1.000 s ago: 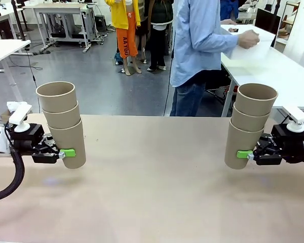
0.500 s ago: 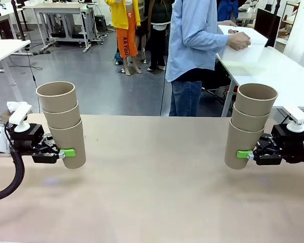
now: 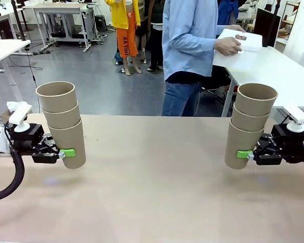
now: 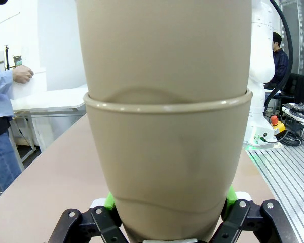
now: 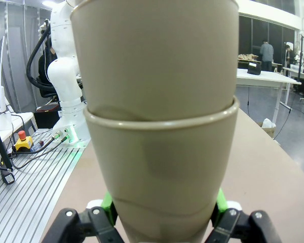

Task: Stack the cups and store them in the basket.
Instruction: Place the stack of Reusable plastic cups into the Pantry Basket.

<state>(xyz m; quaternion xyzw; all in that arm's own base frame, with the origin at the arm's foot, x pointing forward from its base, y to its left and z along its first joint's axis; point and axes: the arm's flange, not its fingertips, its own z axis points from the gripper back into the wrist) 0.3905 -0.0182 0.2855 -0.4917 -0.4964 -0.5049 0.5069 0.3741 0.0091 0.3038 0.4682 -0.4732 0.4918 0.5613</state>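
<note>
Your left pincer [image 3: 67,152] is clamped on the bottom cup of the left stack [image 3: 61,119], three cups nested upright and rising above its pads. Your right pincer [image 3: 244,154] grips the bottom cup of the right stack [image 3: 251,124] the same way. The two pincers are well apart, with bare surface [image 3: 152,172] between them.

Stacking looks about half done: two threes, not yet one six. The basket [image 3: 245,53] appears to be the white bin far beyond the right pincer, over another table in the person's hands [image 3: 227,46].

Next, I'd judge, you nest one stack into the other. Lift one pincer above the other stack's top rim, line them up, then lower gently. Thin paper walls would likely give, so don't squeeze harder.
</note>
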